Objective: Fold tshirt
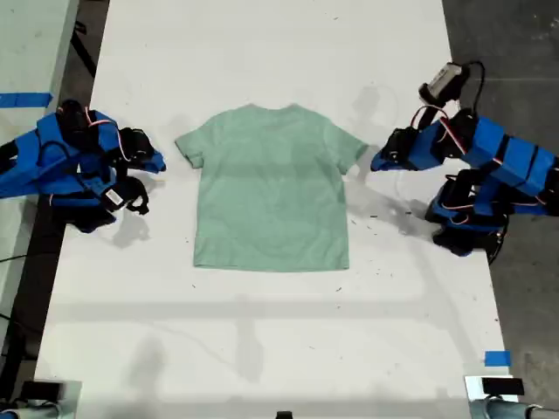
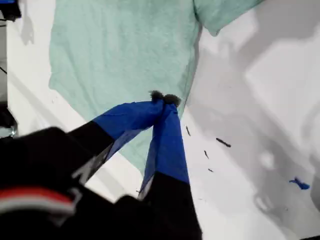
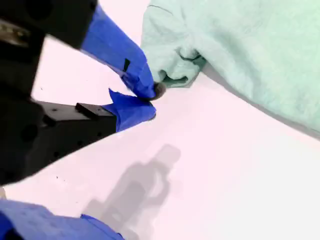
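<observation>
Just the background stuff here. Everything sits on a big white table (image 1: pixel 262 340) that runs top to bottom through the middle of the exterior view, and it's got little dark specks and scuffs (image 1: pixel 377 214) scattered right of center. There's 1 small blue tape square (image 1: pixel 497 358) on the table near the lower right of that view. Another strip of blue tape (image 1: pixel 24 99) sits on a pale surface (image 1: pixel 31 52) at the upper left. Dark grey floor (image 1: pixel 502 44) shows in the upper right. A dark cable (image 1: pixel 9 327) trails along the lower left edge.
</observation>
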Action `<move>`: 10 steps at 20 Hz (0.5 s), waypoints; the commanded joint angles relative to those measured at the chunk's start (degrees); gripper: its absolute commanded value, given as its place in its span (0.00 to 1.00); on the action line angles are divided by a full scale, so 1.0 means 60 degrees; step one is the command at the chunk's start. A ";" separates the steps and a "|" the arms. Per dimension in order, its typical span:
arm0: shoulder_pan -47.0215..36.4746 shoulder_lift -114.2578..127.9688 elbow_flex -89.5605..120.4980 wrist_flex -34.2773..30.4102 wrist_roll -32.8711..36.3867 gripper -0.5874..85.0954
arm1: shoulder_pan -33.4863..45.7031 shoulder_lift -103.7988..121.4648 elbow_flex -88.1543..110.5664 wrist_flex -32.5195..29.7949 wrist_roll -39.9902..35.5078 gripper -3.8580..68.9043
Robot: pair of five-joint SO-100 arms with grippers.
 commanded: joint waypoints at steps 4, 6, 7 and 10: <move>-0.1450 -0.1919 -0.2725 0.0439 0.1509 0.01 | 0.1655 -0.1465 -0.2446 0.0674 -0.1816 0.02; -0.1802 -0.2637 -0.3384 0.0498 0.1860 0.01 | 0.2080 -0.2197 -0.3091 0.0732 -0.2344 0.02; -0.2007 -0.3003 -0.3677 0.0513 0.2051 0.01 | 0.2285 -0.2563 -0.3398 0.0732 -0.2593 0.02; -0.2637 -0.4014 -0.4585 0.0586 0.2563 0.01 | 0.2856 -0.3428 -0.4263 0.0791 -0.3237 0.02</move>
